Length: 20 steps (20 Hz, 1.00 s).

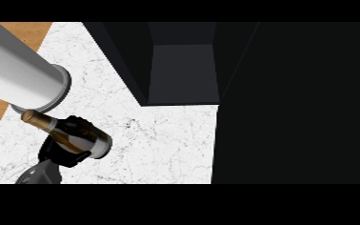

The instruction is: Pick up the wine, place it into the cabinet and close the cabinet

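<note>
The left robot hand (65, 148) was curled around the wine (70, 134), holding it tilted above the marble bench (162, 143); the right robot hand was out of view. The carry step seemed underway. Next, the bottle needed moving into the open cabinet (184, 71).

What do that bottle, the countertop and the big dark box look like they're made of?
The wine bottle looks like dark glass, glossy, with a gold foil neck and a pale label. The counter looks like polished white marble or an imitation, going by its fine grey veins. The cabinet looks matte black, perhaps painted wood or laminate; I can't tell which.
</note>
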{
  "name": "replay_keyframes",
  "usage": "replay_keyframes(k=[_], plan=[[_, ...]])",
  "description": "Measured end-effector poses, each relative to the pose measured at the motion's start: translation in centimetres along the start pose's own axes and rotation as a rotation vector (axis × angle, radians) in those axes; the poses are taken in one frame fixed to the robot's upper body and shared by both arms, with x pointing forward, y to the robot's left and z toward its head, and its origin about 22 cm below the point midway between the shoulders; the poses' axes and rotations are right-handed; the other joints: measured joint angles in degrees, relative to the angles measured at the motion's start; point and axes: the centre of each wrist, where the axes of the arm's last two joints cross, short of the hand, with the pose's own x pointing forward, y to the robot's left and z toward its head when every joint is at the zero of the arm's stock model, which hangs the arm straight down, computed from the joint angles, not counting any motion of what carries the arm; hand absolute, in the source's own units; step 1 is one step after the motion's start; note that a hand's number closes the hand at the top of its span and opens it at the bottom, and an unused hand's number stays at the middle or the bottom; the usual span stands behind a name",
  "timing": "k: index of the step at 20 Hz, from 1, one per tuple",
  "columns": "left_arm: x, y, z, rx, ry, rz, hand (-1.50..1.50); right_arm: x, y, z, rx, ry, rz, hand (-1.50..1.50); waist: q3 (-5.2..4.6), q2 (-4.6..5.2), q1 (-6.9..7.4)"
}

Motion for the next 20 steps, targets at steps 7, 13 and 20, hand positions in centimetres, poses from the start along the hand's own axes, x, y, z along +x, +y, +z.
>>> replay_keyframes(k=[7,13,20], plan=[[-1.9,-2.9,-1.0,0.037,-0.155,-0.191,1.5,-0.2,0.0,0.2,-0.008,-0.001,-0.001,-1.5,0.11,-0.23,0.38],[-3.1,-5.7,-1.2,0.054,-0.279,-0.378,1.5,-0.1,-0.3,0.5,-0.026,0.012,0.013,-1.5,0.37,-0.58,1.17],[-2.6,-9.9,-3.2,0.059,-0.269,-0.509,1.5,0.1,-0.4,0.4,-0.025,0.021,0.019,-1.5,0.3,-0.49,1.27]])
